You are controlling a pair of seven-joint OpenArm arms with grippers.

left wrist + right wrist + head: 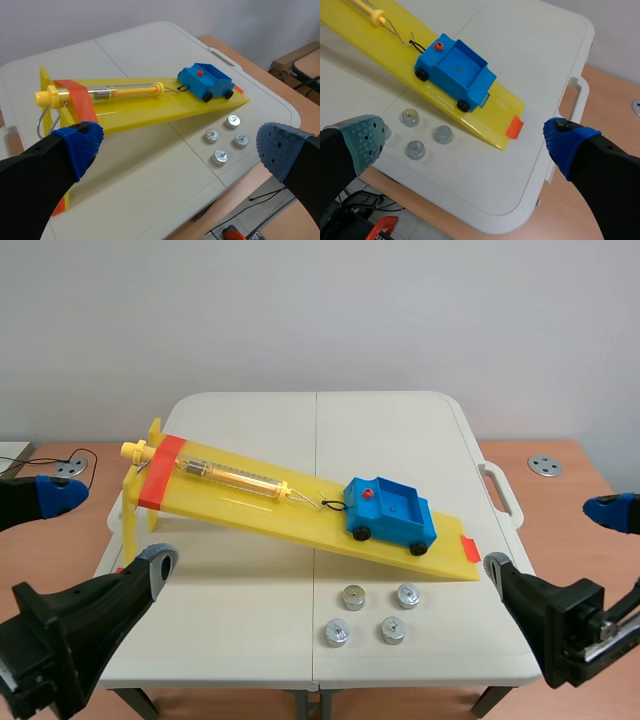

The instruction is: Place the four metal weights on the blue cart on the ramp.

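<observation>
weights [352,598] four on table [250,620] beside ramp [260,510]; blue cart [392,510] on ramp; left hand [180,150] spread, right hand [465,137] spread.

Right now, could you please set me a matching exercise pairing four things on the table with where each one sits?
Things: 1 blue cart; 2 metal weights; 3 spring scale; 4 ramp.
Places: A on the table beside the ramp's low end; B low on the ramp, bed empty; C across the table, raised at one end; D along the ramp's upper half.
Pairs: 1-B; 2-A; 3-D; 4-C.
</observation>
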